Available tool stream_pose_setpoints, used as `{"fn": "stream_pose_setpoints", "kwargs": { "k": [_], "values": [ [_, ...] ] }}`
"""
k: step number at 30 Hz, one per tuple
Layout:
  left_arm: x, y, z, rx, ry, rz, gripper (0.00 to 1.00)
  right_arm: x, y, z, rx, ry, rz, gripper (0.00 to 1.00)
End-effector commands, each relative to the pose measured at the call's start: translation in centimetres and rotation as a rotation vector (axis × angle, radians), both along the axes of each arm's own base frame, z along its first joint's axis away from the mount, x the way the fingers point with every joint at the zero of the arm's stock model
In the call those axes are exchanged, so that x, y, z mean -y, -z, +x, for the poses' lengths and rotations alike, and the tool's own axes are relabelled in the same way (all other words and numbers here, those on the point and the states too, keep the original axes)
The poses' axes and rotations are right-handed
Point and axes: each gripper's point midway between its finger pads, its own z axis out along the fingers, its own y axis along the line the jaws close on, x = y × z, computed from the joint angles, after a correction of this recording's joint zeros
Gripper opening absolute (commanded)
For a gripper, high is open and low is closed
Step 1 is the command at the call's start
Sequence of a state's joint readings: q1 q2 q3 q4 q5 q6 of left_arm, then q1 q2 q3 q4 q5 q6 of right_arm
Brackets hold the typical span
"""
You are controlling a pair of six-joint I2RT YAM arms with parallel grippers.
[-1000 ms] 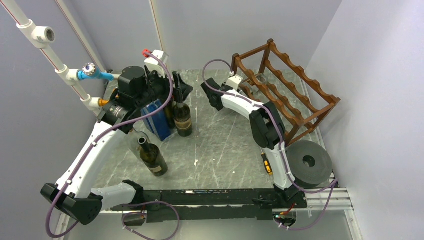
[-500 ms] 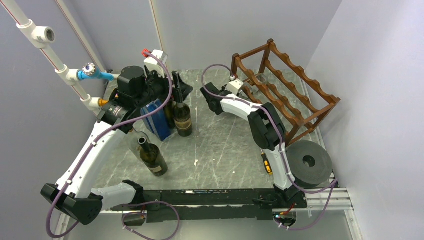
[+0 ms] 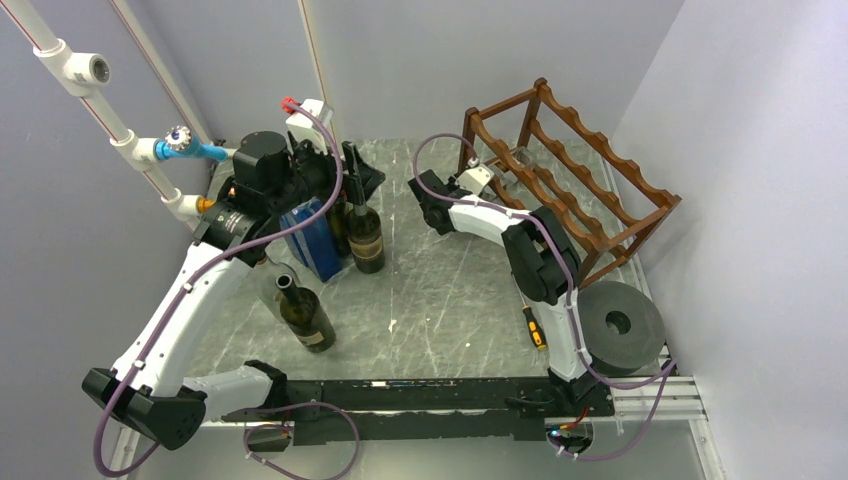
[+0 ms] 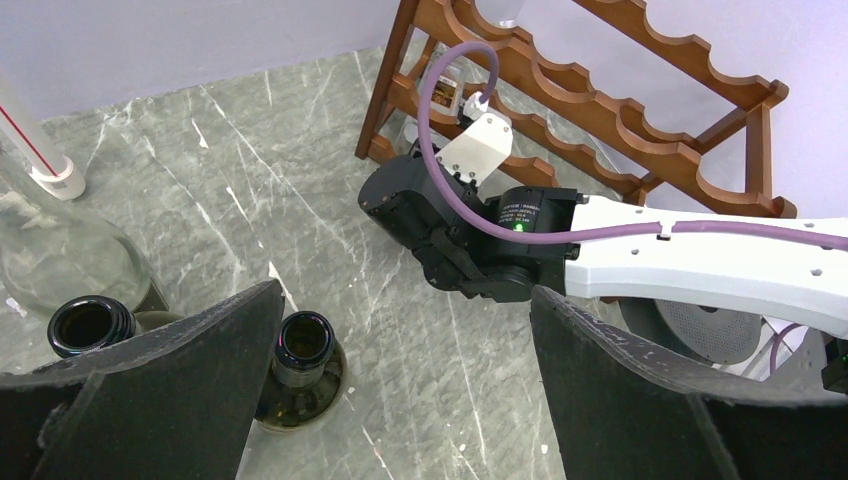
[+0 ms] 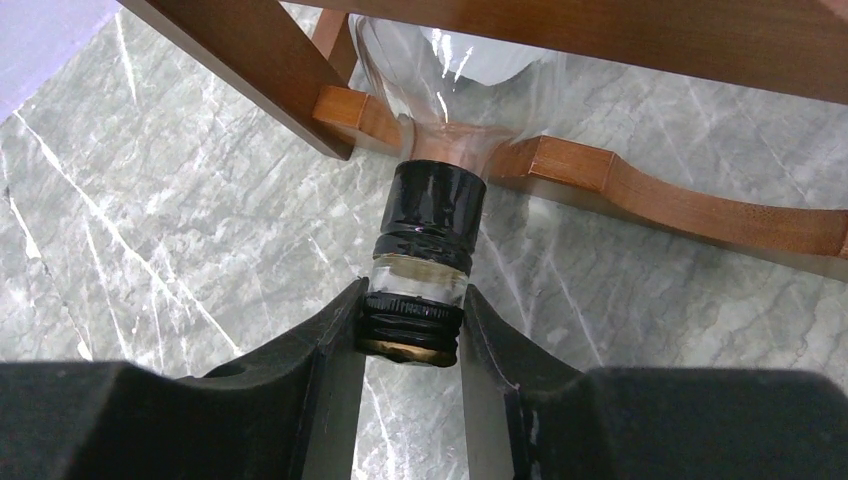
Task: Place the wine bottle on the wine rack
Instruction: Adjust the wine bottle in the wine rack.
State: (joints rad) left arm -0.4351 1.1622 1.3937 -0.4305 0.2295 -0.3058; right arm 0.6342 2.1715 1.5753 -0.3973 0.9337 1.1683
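Observation:
A clear glass wine bottle [image 5: 430, 225] with a black neck band lies on its side, its shoulder resting in a scallop of the wine rack's low rail [image 5: 650, 200]. My right gripper [image 5: 411, 325] is shut on the bottle's threaded mouth. In the top view the right gripper [image 3: 478, 185] is at the near left corner of the reddish-brown wine rack [image 3: 600, 170], with the bottle [image 3: 512, 158] inside the frame. My left gripper [image 4: 405, 335] hangs open above the table, its left finger [image 4: 180, 380] next to a dark bottle's mouth [image 4: 303, 345].
Three dark green bottles [image 3: 365, 235] [image 3: 305, 315], a blue box [image 3: 315, 240] and a clear bottle [image 3: 268, 285] stand at the left under the left arm. A grey roll [image 3: 618, 325] and a screwdriver [image 3: 535, 328] lie near the right arm's base. Walls close in on all sides.
The right wrist has turned a little, with the bottle's mouth still between its fingers. The left arm has not moved.

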Motion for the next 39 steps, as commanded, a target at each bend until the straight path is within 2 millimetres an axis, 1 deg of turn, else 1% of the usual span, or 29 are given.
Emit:
{"fn": "stream_pose_setpoints", "kwargs": {
  "k": [1,3,5,8,11,14,16,17,18,19,20,23,24,26,29,32,34,37,38,39],
  "values": [
    [0.2,-2.4,-0.1,0.056,0.016,-0.042,0.99,0.9,5.4,-3.9,-0.230,-0.097,-0.067,0.00],
    [0.4,-2.4,-0.1,0.051,0.026,-0.046,0.99,0.8,4.0,-3.3,-0.212,-0.115,-0.100,0.00],
    [0.5,-2.4,-0.1,0.050,0.030,-0.050,0.99,0.2,2.3,-2.7,-0.183,-0.149,-0.134,0.00],
    [0.4,-2.3,0.0,0.050,0.024,-0.047,0.99,0.7,0.1,-2.0,-0.156,-0.128,-0.189,0.00],
    [0.3,-2.3,0.0,0.050,0.019,-0.043,0.99,1.2,-3.5,-0.8,-0.088,-0.118,-0.257,0.00],
    [0.3,-2.3,0.0,0.050,0.020,-0.047,0.99,1.1,-7.6,0.4,-0.008,-0.125,-0.299,0.00],
    [0.4,-2.2,0.1,0.046,0.025,-0.047,0.99,1.1,-9.3,0.7,0.018,-0.120,-0.302,0.00],
    [0.5,-2.2,0.1,0.044,0.028,-0.050,0.99,0.9,-9.7,0.8,0.027,-0.123,-0.293,0.00],
    [0.5,-2.2,0.1,0.042,0.030,-0.053,0.99,0.6,-9.6,0.8,0.030,-0.136,-0.273,0.00],
    [0.4,-2.2,0.1,0.041,0.031,-0.057,0.99,0.4,-8.9,0.7,0.020,-0.143,-0.260,0.00],
    [0.4,-2.3,0.2,0.041,0.029,-0.059,0.99,0.3,-7.9,0.5,0.006,-0.147,-0.249,0.00],
    [0.2,-2.1,0.3,0.040,0.019,-0.054,0.99,-0.4,-4.2,-0.4,-0.071,-0.166,-0.208,0.00],
    [0.2,-2.1,0.4,0.039,0.017,-0.053,0.99,-0.8,-3.4,-0.5,-0.082,-0.183,-0.198,0.00],
    [0.2,-1.9,0.4,0.035,0.017,-0.052,0.99,-1.2,-2.3,-0.8,-0.116,-0.211,-0.212,0.00],
    [0.3,-1.9,0.4,0.032,0.022,-0.054,0.99,-0.9,-0.8,-1.5,-0.200,-0.204,-0.272,0.00],
    [0.3,-1.9,0.4,0.032,0.022,-0.054,0.99,-0.4,-0.4,-2.4,-0.239,-0.182,-0.409,0.00],
    [0.3,-1.9,0.4,0.033,0.022,-0.054,0.99,0.4,-0.4,-2.2,-0.264,-0.168,-0.466,0.00],
    [0.3,-1.9,0.4,0.035,0.022,-0.056,0.99,1.4,-2.1,-1.6,-0.245,-0.149,-0.574,0.00],
    [0.3,-1.9,0.4,0.034,0.021,-0.054,0.99,1.5,-2.3,-1.5,-0.246,-0.152,-0.594,0.00],
    [0.3,-1.9,0.4,0.033,0.020,-0.054,0.99,1.5,-2.0,-1.5,-0.255,-0.165,-0.589,0.00]
  ]
}}
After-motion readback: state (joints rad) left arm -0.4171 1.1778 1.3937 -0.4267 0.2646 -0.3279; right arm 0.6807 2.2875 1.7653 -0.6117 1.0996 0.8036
